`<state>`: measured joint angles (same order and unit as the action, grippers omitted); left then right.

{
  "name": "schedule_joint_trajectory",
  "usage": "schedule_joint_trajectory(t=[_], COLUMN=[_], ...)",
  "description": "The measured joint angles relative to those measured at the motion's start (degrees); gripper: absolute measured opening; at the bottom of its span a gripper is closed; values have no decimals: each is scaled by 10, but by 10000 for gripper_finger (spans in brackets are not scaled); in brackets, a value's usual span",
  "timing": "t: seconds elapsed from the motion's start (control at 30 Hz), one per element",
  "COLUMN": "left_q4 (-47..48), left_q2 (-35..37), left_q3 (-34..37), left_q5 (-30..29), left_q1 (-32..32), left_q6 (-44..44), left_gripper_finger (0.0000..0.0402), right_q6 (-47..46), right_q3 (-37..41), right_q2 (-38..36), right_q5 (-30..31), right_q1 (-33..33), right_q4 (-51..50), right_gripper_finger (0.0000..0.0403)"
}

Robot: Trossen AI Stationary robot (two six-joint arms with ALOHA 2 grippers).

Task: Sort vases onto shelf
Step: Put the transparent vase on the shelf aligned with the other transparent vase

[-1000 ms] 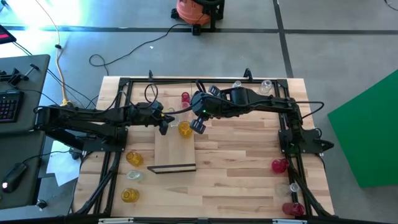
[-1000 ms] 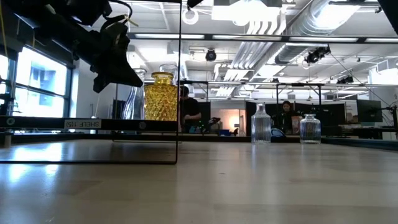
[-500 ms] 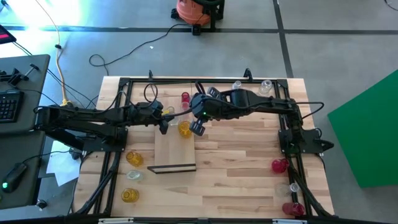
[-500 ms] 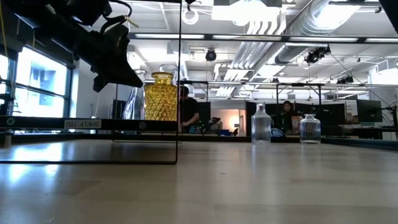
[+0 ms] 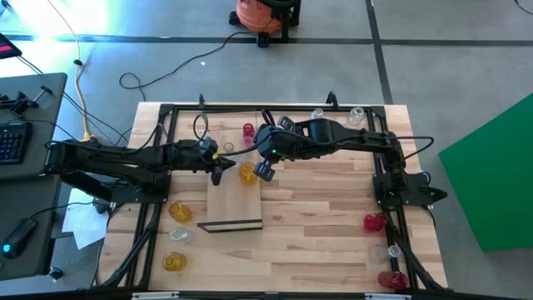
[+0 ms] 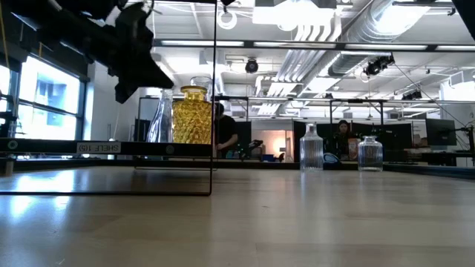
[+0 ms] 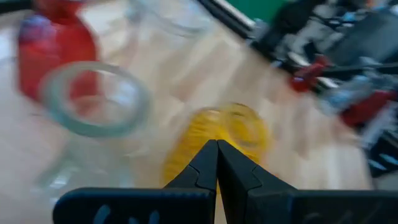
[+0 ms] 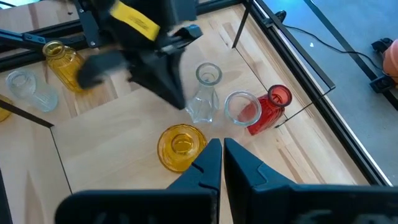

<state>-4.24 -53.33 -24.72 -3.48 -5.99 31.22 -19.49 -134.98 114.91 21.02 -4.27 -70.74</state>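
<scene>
An amber-yellow vase (image 5: 247, 172) stands upright on its base at the far end of the light-wood shelf (image 5: 231, 204). Beyond it stand two clear vases (image 8: 205, 102) (image 8: 241, 109) and a red vase (image 8: 270, 109). My left gripper (image 5: 219, 168) hovers shut just left of the yellow vase (image 7: 217, 130). My right gripper (image 5: 265, 170) hangs shut above and right of that vase (image 8: 180, 146). Neither touches anything.
Two yellow vases (image 5: 180, 212) (image 5: 173, 262) and a clear one (image 5: 178, 235) stand at the table's near left. Two red vases (image 5: 374, 222) (image 5: 391, 279) and a clear one (image 5: 393, 250) stand at the near right. Two clear vases (image 5: 317, 114) (image 5: 356, 114) stand at the far edge.
My left gripper has risen a little and tipped its fingers upward beside the yellow vase, staying shut. The vases have kept their places.
</scene>
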Motion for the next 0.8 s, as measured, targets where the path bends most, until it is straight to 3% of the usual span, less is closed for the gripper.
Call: schedule_joint_trajectory(t=[0.4, 0.57, 0.8], left_q4=[19, 110, 244], left_q2=[222, 332, 440], left_q3=[0, 0, 0], left_q5=[-47, -125, -204], left_q1=[81, 83, 83], left_q6=[22, 9, 30], left_gripper_finger=[0, 0, 0], right_q6=[0, -43, -60], right_q3=[0, 0, 50], right_q2=[0, 0, -47], right_q5=[6, 71, 80], right_q1=[0, 9, 51], right_q4=[-75, -197, -194], right_gripper_finger=[0, 0, 0])
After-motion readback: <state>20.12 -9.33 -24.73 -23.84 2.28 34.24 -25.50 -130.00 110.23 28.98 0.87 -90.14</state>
